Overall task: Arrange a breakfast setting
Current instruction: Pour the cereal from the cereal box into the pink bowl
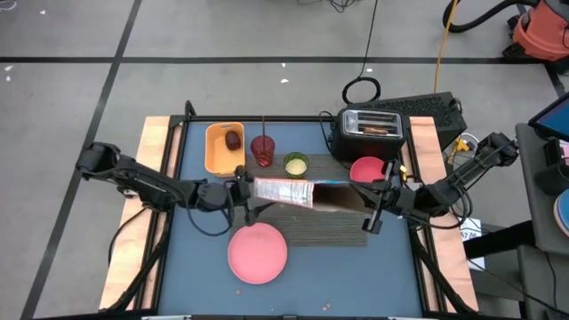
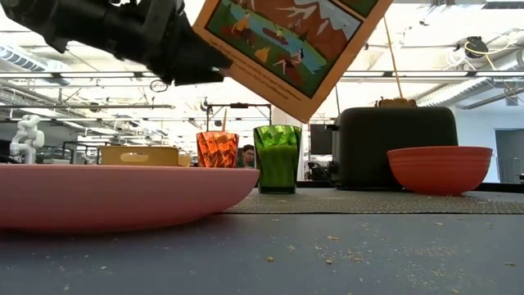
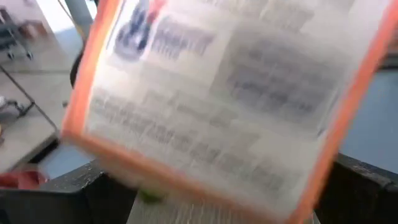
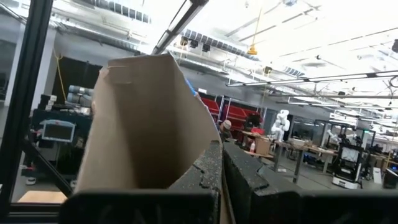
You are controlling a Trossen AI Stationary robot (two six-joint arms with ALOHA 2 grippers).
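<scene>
A printed cereal box [image 1: 298, 194] hangs lying on its side above the dark woven placemat [image 1: 311, 229], held by my right gripper alone. My left gripper [image 1: 245, 189] is open at its left end and my right gripper [image 1: 377, 201] is shut on its open right end. The pink plate [image 1: 258, 253] lies near the front, partly on the placemat. The pink-red bowl [image 1: 366, 169], green cup [image 1: 296, 164] and red tumbler [image 1: 262, 149] stand behind the box. The dark-red fruit [image 1: 233, 140] lies in a yellow tray. Toast [image 1: 373, 129] sits in the toaster's slots. My left gripper is open at the box's closed left end [image 3: 124, 168], the box's width between its two widely spread fingers. It comes nearly level from the table's left. The box is lifted clear and tilted in the low view [image 2: 295, 41]. My right gripper pinches the brown cardboard flap [image 4: 186, 155] at the box's open right end between its shut fingers [image 4: 245, 180]. It comes from the table's right, slanting upward. The flap stands up beside the fingers, clear of the table.
A black toaster [image 1: 372, 133] stands at the back right with a cable behind it. The yellow tray [image 1: 224, 148] sits at the back left. Wooden side rails [image 1: 153, 178] border the blue table top. Bare blue surface lies at the near left and right of the plate.
</scene>
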